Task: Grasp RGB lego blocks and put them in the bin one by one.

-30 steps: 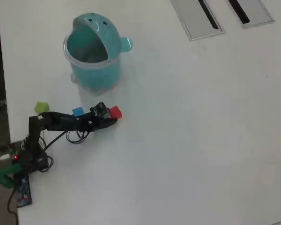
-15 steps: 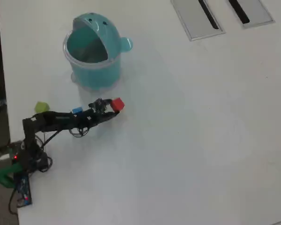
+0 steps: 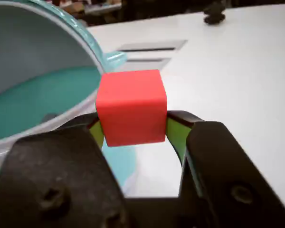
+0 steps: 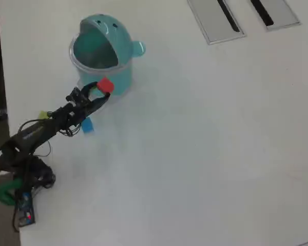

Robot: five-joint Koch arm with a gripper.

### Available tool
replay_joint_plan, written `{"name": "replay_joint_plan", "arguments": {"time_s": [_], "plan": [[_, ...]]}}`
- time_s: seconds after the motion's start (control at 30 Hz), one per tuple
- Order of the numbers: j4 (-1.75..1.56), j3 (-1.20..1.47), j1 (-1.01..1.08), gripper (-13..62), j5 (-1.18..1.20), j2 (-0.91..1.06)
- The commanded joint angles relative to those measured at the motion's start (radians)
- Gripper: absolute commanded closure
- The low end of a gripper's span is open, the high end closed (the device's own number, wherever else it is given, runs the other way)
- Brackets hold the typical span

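My gripper [image 4: 100, 90] is shut on the red block [image 4: 105, 85] and holds it in the air just in front of the teal bin [image 4: 118, 41], below its open mouth in the overhead view. In the wrist view the red block [image 3: 131, 106] sits clamped between the two green-lined fingers [image 3: 176, 137] of my gripper [image 3: 132, 132], with the bin's rim [image 3: 80, 33] close at the upper left. The blue block [image 4: 87, 125] lies on the table beside the arm. The yellow-green block [image 4: 43, 115] peeks out from behind the arm further left.
The white table [image 4: 205, 143] stretches wide to the right. Two grey cable slots [image 4: 215, 18] sit at the top right edge. The arm's base and cables [image 4: 18, 189] occupy the lower left corner.
The arm has lifted the red block off the table and swung it up and to the left, toward the bin. The blue block now shows clear of the arm.
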Motion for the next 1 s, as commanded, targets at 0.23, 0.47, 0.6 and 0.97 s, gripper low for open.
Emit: {"name": "replay_joint_plan", "arguments": {"time_s": [0.23,0.47,0.6,0.97], "plan": [[0.255,-0.337,-0.267,43.9,-0.126,0.069],[0.304,-0.653,-0.351,43.9,-0.207,-0.276],[0.291,-0.778,-0.328,43.9,-0.216,-0.436],[0.282,-0.94,-0.235,21.4,-0.232,-0.626]]}}
